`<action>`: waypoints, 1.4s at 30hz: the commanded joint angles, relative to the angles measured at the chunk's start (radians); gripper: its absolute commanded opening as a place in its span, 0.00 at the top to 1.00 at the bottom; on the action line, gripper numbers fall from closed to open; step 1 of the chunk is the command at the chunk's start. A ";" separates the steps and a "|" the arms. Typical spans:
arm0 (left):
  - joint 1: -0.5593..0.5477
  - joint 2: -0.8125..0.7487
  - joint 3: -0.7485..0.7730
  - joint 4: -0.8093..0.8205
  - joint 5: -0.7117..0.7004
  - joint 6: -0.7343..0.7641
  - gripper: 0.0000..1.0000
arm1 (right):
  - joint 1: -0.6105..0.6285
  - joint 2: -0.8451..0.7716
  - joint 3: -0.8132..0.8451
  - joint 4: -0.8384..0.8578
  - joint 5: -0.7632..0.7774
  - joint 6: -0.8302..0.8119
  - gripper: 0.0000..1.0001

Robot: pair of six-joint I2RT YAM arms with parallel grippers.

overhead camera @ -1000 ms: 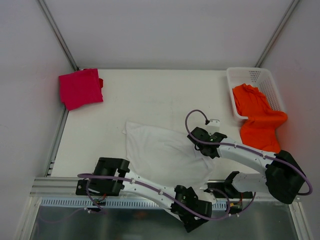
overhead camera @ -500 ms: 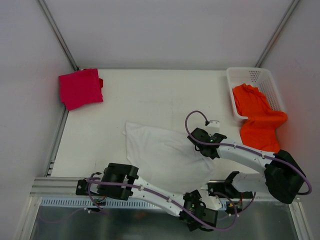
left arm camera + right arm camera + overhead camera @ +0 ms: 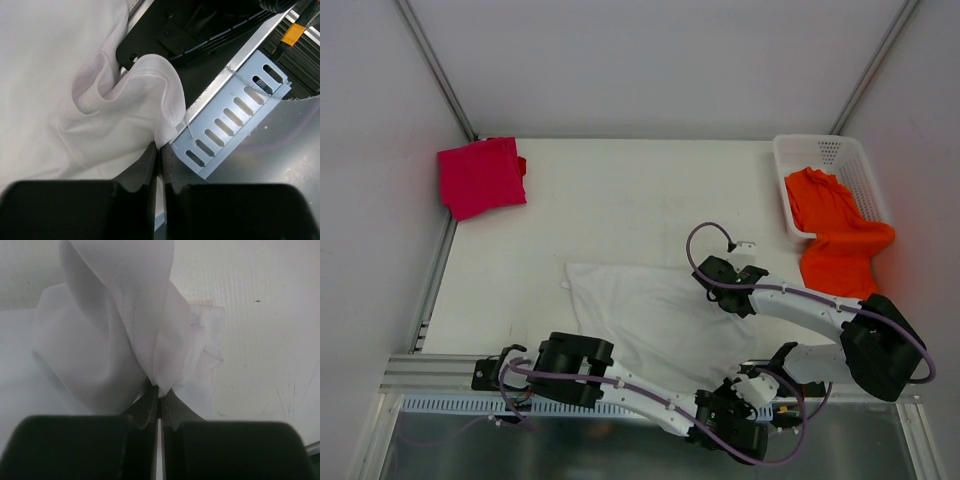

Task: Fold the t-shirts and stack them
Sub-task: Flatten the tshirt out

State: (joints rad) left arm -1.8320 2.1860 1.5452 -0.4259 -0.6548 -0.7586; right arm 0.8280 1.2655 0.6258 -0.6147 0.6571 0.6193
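1. The white t-shirt lay spread on the surface, near its front edge.
2. The right gripper was clenched on a bunched fold of it.
3. The left gripper pinched its hem, jaws almost together.

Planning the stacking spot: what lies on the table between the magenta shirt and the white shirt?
Nothing: the top view shows only bare table between the magenta shirt and the white shirt.
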 commanded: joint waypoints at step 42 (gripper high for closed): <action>-0.033 -1.225 0.118 -1.003 -0.411 0.029 1.00 | 0.068 -0.653 0.712 -0.370 -0.310 -0.439 1.00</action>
State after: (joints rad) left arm -1.8645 1.0828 1.6096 -1.3128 -0.9508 -0.8780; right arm 0.8902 0.6716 1.2285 -0.9810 0.4210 0.2928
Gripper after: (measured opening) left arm 0.018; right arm 0.011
